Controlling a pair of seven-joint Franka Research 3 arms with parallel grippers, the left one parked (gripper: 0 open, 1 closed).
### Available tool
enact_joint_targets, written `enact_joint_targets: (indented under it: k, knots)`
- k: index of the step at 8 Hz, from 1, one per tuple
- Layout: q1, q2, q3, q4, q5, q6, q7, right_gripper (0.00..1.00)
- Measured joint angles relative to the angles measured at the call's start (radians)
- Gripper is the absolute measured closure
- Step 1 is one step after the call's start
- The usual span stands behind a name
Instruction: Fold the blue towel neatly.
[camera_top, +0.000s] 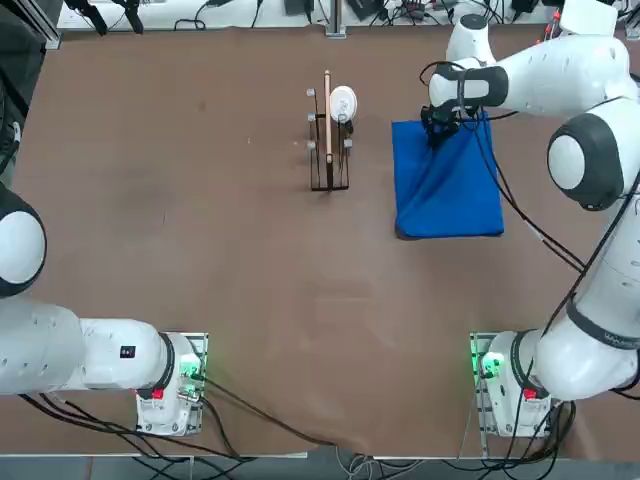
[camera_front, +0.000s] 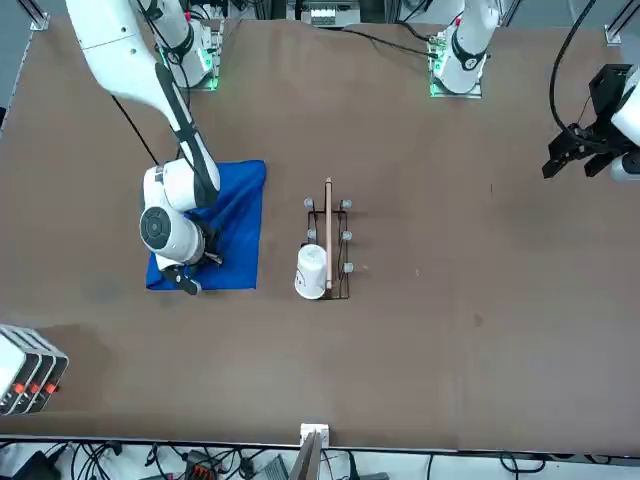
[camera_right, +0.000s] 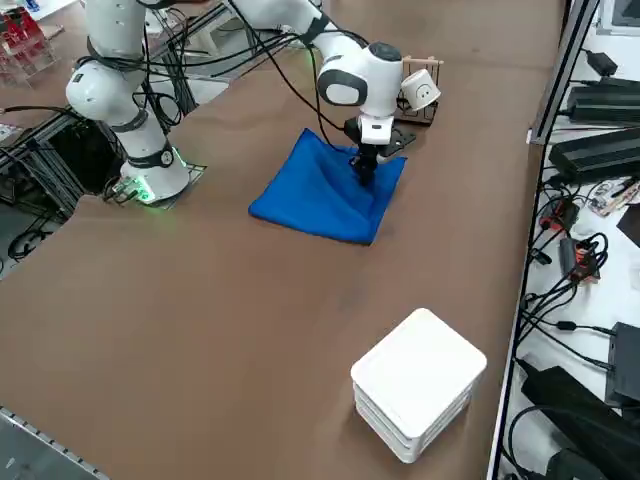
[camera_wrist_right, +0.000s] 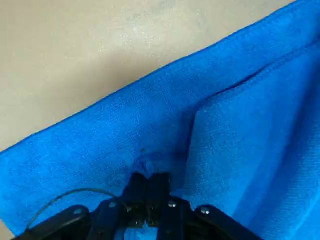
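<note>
The blue towel (camera_top: 447, 185) lies on the brown table to the right of the wooden rack, folded into a rough rectangle with creases running along it. It also shows as the blue towel (camera_front: 222, 238), the blue towel (camera_right: 325, 190) and, close up, the blue towel (camera_wrist_right: 215, 130). My right gripper (camera_top: 440, 133) is down on the towel near its far edge. In the wrist view the right gripper (camera_wrist_right: 151, 186) is shut, its fingers pressed together on a pinch of the blue cloth. A folded upper layer lies beside the fingers.
A wooden rack (camera_top: 328, 140) with a white cup (camera_top: 342, 101) on it stands left of the towel. A white box (camera_right: 418, 380) sits near the table's right-side edge. Cables and equipment line the table's far edge.
</note>
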Motion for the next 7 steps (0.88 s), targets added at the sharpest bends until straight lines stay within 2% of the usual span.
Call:
enact_joint_targets:
  k: [4, 7]
  knots:
    - [0.000, -0.010, 0.002, 0.003, 0.000, -0.001, -0.003, 0.98]
    - [0.009, -0.033, 0.017, 0.018, -0.003, -0.002, -0.004, 0.98]
